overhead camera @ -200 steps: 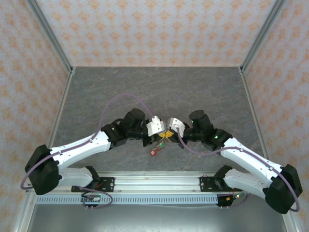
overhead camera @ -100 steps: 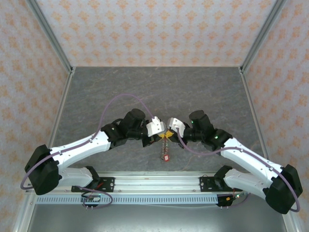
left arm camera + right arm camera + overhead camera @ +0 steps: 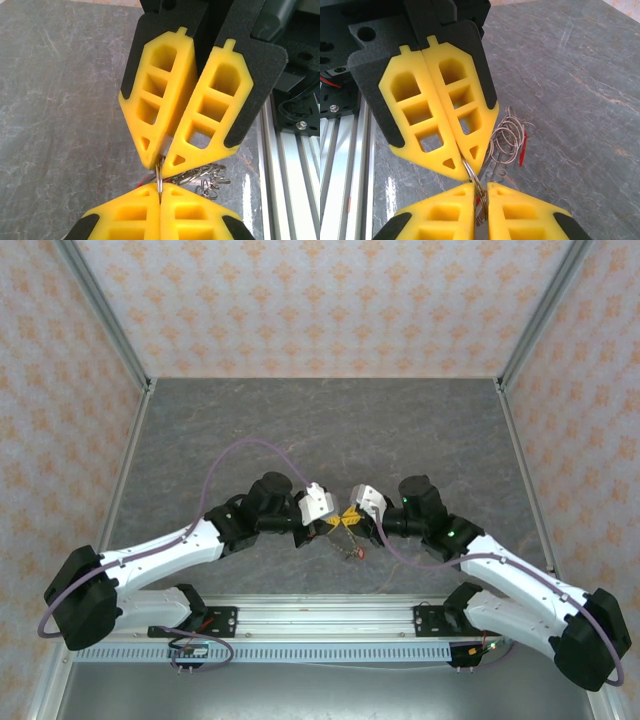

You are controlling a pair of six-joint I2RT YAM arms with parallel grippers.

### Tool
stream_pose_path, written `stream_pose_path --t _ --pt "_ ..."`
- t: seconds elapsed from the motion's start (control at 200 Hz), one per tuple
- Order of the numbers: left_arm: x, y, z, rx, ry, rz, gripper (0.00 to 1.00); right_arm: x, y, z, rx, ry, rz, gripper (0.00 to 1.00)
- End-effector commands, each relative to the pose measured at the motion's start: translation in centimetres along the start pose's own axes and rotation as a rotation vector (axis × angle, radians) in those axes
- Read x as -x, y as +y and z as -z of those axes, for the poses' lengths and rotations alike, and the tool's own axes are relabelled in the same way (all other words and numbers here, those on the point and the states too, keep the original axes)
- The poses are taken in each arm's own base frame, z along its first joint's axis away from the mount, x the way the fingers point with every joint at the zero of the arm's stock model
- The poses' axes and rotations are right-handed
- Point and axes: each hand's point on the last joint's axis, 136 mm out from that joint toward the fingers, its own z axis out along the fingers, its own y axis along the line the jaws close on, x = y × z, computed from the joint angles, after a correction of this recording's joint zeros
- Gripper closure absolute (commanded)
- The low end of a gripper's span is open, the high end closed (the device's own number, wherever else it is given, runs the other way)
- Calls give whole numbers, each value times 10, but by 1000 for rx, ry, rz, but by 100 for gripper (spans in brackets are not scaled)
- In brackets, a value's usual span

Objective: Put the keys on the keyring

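Observation:
My two grippers meet tip to tip over the table's front middle, left gripper (image 3: 330, 523) and right gripper (image 3: 352, 515). The left pinches the thin metal keyring (image 3: 159, 177) edge-on, with the right slightly open around it. In the left wrist view my left gripper (image 3: 160, 187) is shut tight on it, and the right gripper (image 3: 160, 165) is slightly open around its far edge. In the right wrist view my right gripper (image 3: 480, 186) shows a narrow gap with the keyring (image 3: 476, 180) in it. The keys (image 3: 352, 552) hang below as a bunch of small wire rings (image 3: 506, 135) with one red key (image 3: 522, 145).
Grey marble-patterned tabletop (image 3: 330, 430) stretches behind the grippers to patterned walls. An aluminium rail (image 3: 330, 620) with the arm bases runs along the near edge. A purple cable (image 3: 240, 450) loops over the left arm.
The dangling bunch of keys has swung from lower left toward the right under the grippers. Both wrists have shifted slightly. My right jaws have eased apart a little around the ring.

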Motion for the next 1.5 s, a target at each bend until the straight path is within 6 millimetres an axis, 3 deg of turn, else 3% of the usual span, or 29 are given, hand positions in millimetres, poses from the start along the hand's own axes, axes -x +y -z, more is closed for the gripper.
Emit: stream_pose_path --t 0.0,0.09,0.335,0.435,0.49,0.581,0.741,0.936,1.116,1.246,1.316,1.496 --pt "39 -3 10 -18 -162 -21 100 22 1 2 6 -113 6 89" --pt "42 -5 10 -30 -190 -9 100 24 1 1 10 -131 -4 89" --pt "50 -5 16 -19 -244 -7 100 5 -2 -6 -4 -90 -29 88" --pt "49 -4 18 -11 -246 -3 100 1 -3 -7 -5 -76 -39 94" --pt "45 -1 17 3 -222 2 100 5 -4 -6 -10 -79 -41 100" --pt "32 1 14 16 -141 1 100 16 -3 -2 -1 -83 -25 100" --pt "9 -2 7 -19 15 1 88 36 0 6 21 -86 44 100" --pt "7 -2 6 -26 35 -10 84 42 1 5 48 -53 83 100" --pt "4 1 6 -15 67 -25 85 53 2 8 56 -75 102 100" --pt "1 1 7 -11 89 -35 93 59 5 12 74 -67 112 100" --pt "1 3 8 -4 94 -37 100 60 5 13 77 -52 119 100" --pt "6 12 11 53 65 -43 100 54 3 17 58 5 127 98"
